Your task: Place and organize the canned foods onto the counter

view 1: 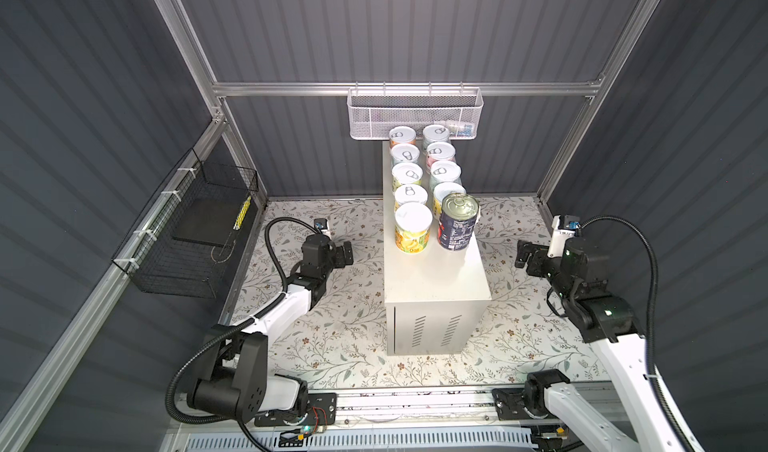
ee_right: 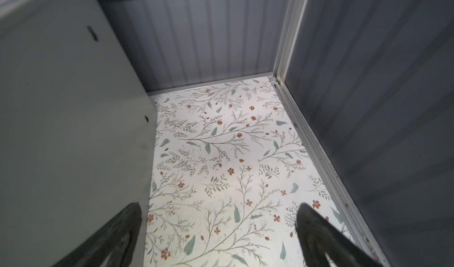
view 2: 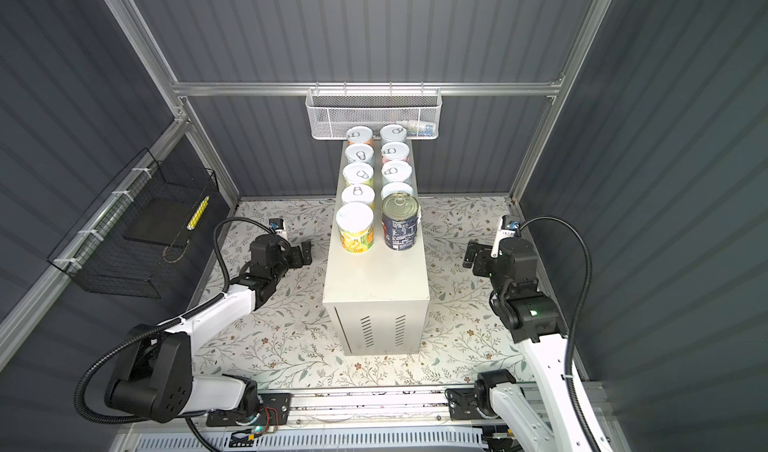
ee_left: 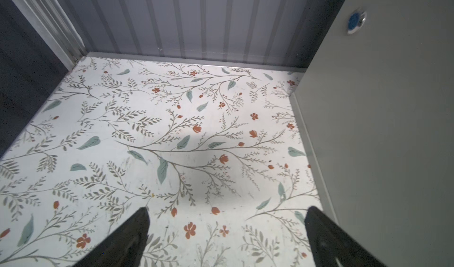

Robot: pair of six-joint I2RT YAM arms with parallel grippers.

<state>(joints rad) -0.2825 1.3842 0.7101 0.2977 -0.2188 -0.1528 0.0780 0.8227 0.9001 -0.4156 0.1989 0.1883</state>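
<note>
left jaws apart, empty | right jaws apart, empty | no cans on floral floor | worktop: canned foods upright, two rows running back from dark-blue can | task looks complete (nothing left to fetch)

A white metal mesh basket is hung on the back wall. A slim yellow stick is held in a black wire basket.

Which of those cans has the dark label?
The dark-blue can at the near end of the right-hand row on the counter, beside the yellow can. The other cans have pale pastel labels.
</note>
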